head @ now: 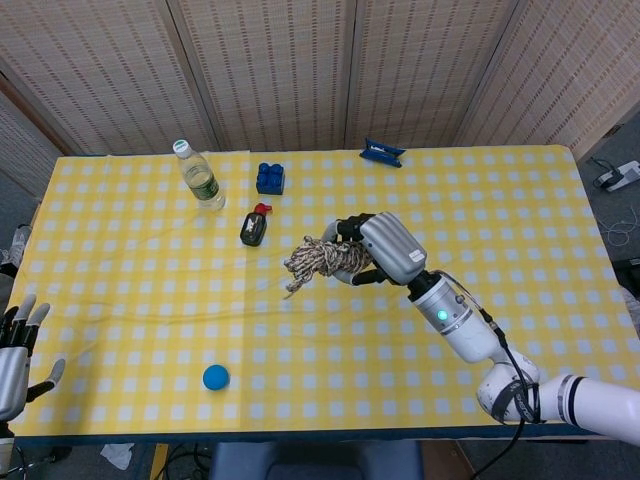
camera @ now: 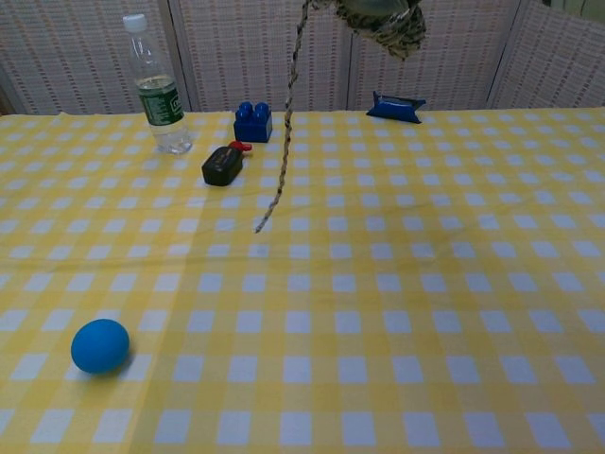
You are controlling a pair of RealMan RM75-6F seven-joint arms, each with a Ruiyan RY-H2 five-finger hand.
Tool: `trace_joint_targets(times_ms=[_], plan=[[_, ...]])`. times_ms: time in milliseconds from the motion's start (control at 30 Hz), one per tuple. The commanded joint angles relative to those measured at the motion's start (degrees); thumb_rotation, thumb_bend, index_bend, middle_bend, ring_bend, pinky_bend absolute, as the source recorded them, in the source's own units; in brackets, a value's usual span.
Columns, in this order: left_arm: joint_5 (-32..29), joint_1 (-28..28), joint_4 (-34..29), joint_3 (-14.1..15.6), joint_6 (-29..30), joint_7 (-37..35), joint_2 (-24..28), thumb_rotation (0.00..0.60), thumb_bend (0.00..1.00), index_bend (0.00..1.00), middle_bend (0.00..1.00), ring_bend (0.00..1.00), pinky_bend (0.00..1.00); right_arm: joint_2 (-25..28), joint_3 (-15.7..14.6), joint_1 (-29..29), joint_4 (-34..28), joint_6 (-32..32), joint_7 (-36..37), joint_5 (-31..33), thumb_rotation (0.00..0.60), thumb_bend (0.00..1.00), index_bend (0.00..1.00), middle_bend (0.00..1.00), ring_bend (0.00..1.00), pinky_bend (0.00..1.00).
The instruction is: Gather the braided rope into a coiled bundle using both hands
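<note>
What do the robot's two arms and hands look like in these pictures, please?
The right hand has a ribbed silver-grey back and dark fingers. Its forearm is white and silver with a glowing green dot, a black cable running alongside, and a dark band near the elbow. The left hand, at the frame's edge, shows the same silver back with black-and-grey fingers.
</note>
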Motion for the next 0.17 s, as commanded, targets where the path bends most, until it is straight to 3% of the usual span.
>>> trace_joint_targets(times_ms=[33,167], plan=[[1.5,0.9,0.3,0.2,0.8,-0.5,-0.4,0.600,0.32,0.00,0.00,0.03,0.12,0.0,0.0,0.0,0.0,0.0,-0.1,0.0,0.600,0.41,0.76,0.67,0.52,0.52],[2.7,1.4,0.1,0.1,0.9,-0.2,-0.7,0.600,0.32,0.00,0.00,0.03,0.12,0.0,0.0,-0.1,-0.3,0.0,-0.4,0.1,0.600,0.41,0.76,0.67,0.52,0.52]])
